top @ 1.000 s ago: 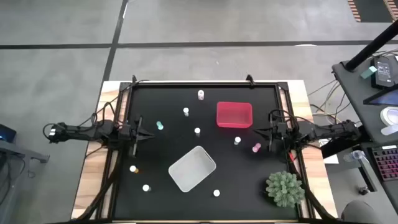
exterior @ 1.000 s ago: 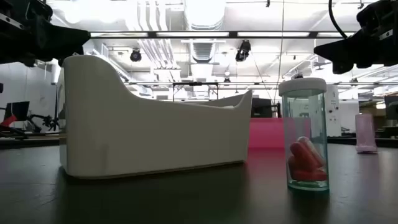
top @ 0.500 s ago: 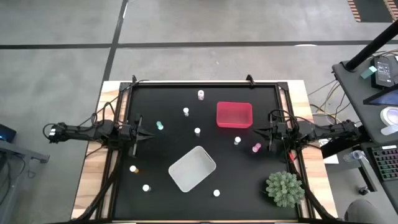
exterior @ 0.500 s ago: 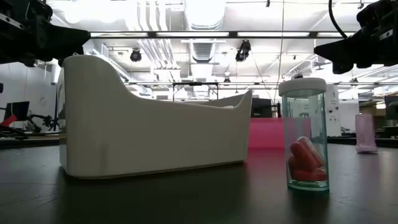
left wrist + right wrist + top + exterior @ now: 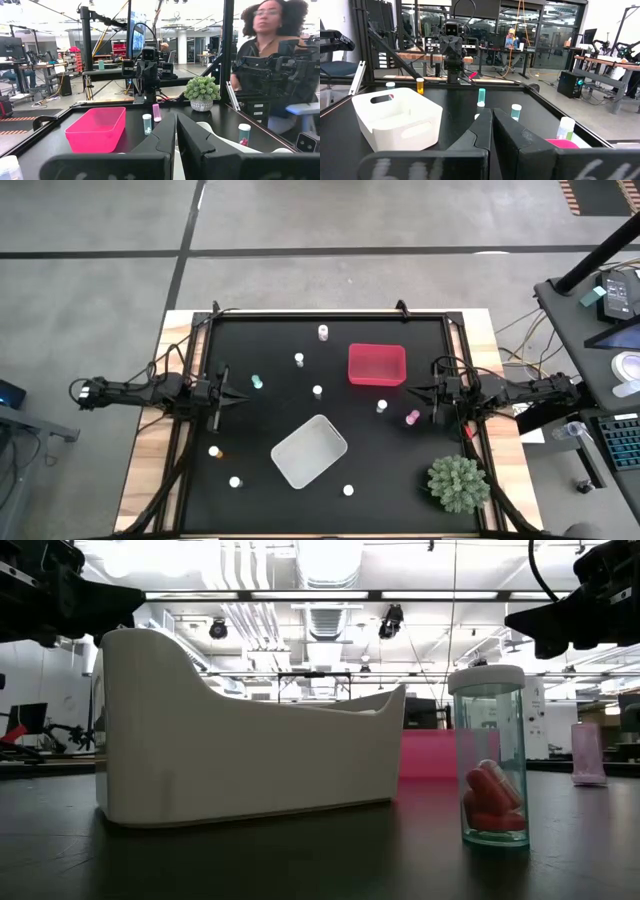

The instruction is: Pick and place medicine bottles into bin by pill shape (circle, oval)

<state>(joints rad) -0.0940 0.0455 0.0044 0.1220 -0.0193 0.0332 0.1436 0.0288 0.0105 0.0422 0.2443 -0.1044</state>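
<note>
Several tiny white-capped medicine bottles stand upright on the black table: a teal one (image 5: 257, 382), a pink one (image 5: 411, 418), an orange one (image 5: 214, 451) and white ones such as (image 5: 317, 391). In the low view, a clear bottle (image 5: 490, 770) holds red oval pills. A pink bin (image 5: 377, 365) stands at the far right of centre. A white bin (image 5: 309, 450) stands near the middle. My left gripper (image 5: 235, 392) is shut and empty at the left edge; it also shows in its wrist view (image 5: 176, 135). My right gripper (image 5: 415, 390) is shut and empty at the right edge, near the pink bottle (image 5: 156, 112); its wrist view (image 5: 491, 132) also shows it.
A spiky green plant (image 5: 458, 483) in a pot stands at the table's near right corner. A black frame (image 5: 330, 315) runs round the table. A person (image 5: 265, 50) sits beyond the table's right side. Desks with gear stand to the right (image 5: 610, 330).
</note>
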